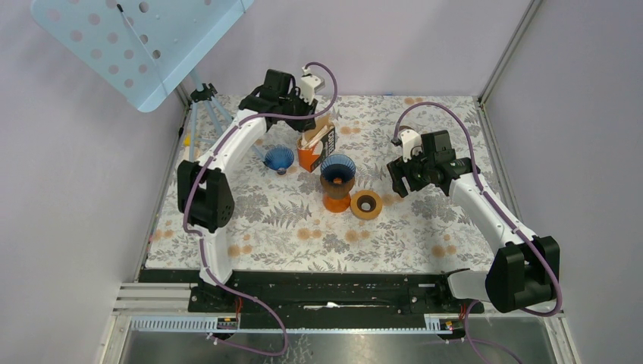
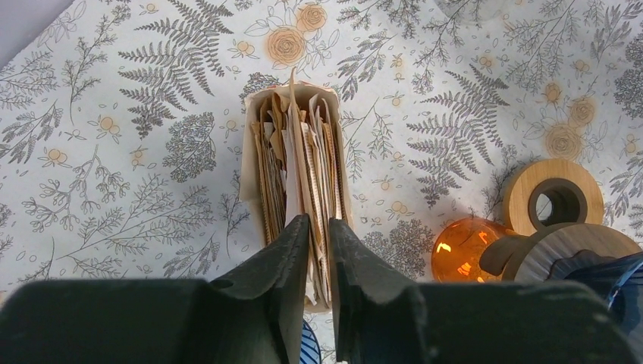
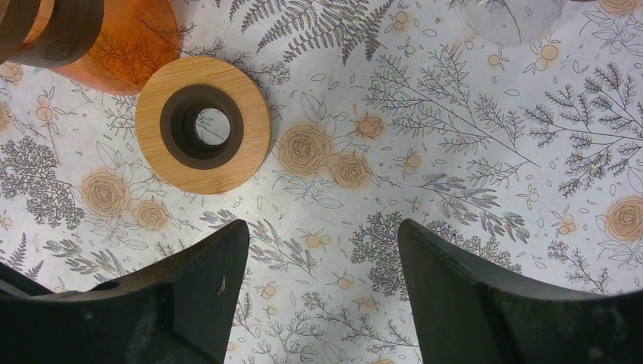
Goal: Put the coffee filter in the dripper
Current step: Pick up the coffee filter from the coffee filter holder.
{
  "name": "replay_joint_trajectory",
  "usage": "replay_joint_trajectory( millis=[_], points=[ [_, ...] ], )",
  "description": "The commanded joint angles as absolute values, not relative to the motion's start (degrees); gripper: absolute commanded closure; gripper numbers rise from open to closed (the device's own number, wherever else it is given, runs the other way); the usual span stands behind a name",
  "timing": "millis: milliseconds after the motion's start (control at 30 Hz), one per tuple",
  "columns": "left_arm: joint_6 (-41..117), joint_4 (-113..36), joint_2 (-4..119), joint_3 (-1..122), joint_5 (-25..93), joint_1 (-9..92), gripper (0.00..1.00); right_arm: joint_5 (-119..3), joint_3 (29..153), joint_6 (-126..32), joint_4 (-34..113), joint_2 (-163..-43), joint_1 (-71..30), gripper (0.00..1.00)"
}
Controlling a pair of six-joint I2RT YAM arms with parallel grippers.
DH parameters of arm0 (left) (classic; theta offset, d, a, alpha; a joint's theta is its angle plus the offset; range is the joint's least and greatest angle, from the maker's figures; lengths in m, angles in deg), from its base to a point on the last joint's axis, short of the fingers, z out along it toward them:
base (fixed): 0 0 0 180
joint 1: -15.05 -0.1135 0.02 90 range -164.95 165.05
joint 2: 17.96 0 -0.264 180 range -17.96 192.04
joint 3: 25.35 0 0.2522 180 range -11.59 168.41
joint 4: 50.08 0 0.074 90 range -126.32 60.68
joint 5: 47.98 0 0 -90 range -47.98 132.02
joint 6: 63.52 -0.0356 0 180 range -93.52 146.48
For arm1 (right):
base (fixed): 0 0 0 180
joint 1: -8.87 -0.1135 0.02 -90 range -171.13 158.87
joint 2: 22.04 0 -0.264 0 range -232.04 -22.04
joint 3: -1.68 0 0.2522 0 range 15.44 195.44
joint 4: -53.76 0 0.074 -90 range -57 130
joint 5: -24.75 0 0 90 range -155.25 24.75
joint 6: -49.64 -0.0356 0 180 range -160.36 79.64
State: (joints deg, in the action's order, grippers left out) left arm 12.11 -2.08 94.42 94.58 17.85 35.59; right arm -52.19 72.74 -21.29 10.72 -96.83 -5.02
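A pack of brown paper coffee filters stands upright in an orange box at the back middle of the table. My left gripper hangs right over the pack's near end, its jaws a narrow gap apart. Filter edges show through that gap, and I cannot tell if one is between the fingers. A blue ribbed dripper sits on a wooden collar atop an orange carafe. My right gripper hovers open over bare cloth to the right of it, holding nothing.
A second blue dripper lies left of the filter box. A wooden ring lies flat beside the carafe, just ahead-left of my right gripper in the wrist view. A tripod with a perforated blue board stands at the back left.
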Motion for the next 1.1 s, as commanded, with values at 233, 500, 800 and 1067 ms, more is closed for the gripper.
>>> replay_joint_trajectory(
  millis=[233, 500, 800, 1067],
  points=[
    [11.86, -2.87, 94.27, 96.43, 17.85, 36.15, 0.98, -51.98, 73.14, -21.11, 10.75, -96.4, -5.2, 0.21],
    [11.78, -2.71, 91.92, 98.95, 17.45, 36.05, 1.0, -52.56, 76.33, -19.7, 8.79, -96.84, -5.19, 0.21],
    [11.22, -1.87, 86.53, 100.2, 15.14, 36.06, 1.0, -51.62, 81.73, -18.44, 7.0, -96.68, -5.23, 0.21],
    [7.81, -0.14, 79.17, 100.74, 13.7, 36.06, 1.0, -46.04, 87.53, -17.04, 6.07, -95.31, -5.19, 0.2]
  ],
)
